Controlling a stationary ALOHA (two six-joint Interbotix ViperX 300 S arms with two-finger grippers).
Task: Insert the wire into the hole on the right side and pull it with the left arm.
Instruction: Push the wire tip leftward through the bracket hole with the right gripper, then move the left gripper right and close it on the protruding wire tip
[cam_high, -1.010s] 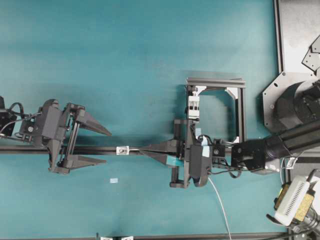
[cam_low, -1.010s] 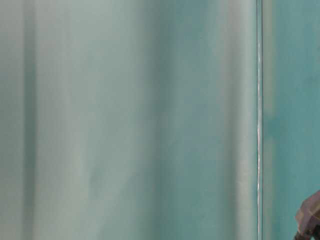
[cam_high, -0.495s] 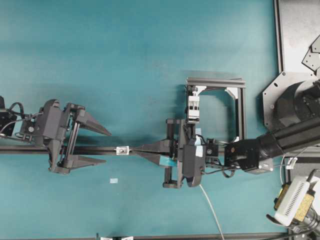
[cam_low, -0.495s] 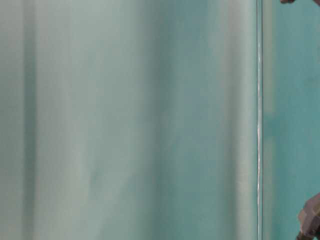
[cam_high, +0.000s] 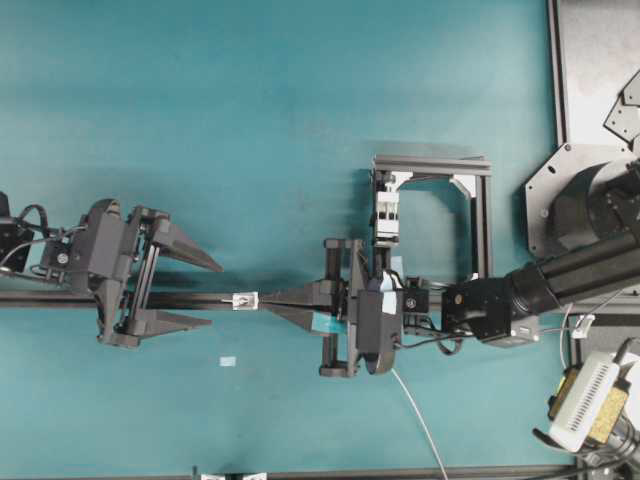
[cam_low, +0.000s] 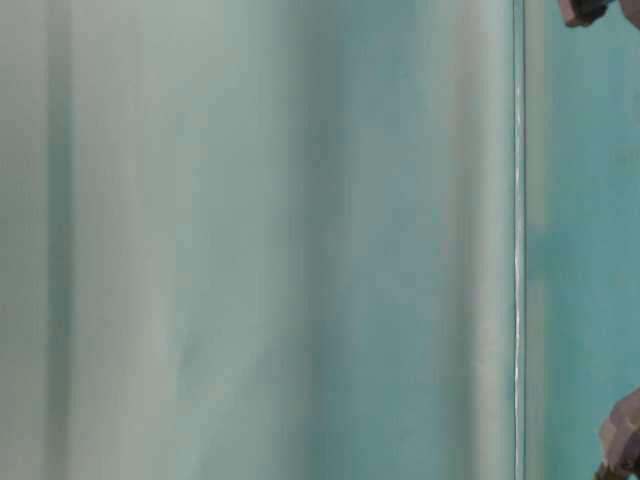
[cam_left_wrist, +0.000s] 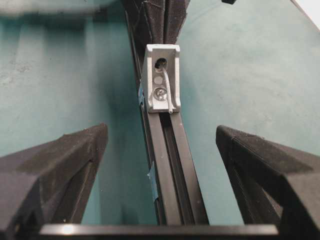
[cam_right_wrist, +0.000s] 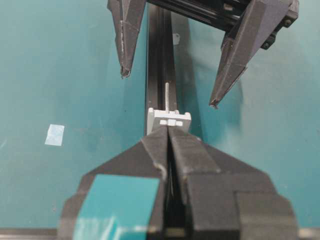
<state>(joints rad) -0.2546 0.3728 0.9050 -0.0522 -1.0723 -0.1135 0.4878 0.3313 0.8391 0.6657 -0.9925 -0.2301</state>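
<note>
No readable text, label, brand, number or sign to be made out on anything, in any of the views

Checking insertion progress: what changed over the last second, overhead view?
The right gripper, shut, slid left along the black rail until its tips reached the small block. A short end of the wire now pokes out of the block on the left arm's side. The left gripper stayed open and in place, and the block did not shift.
</note>
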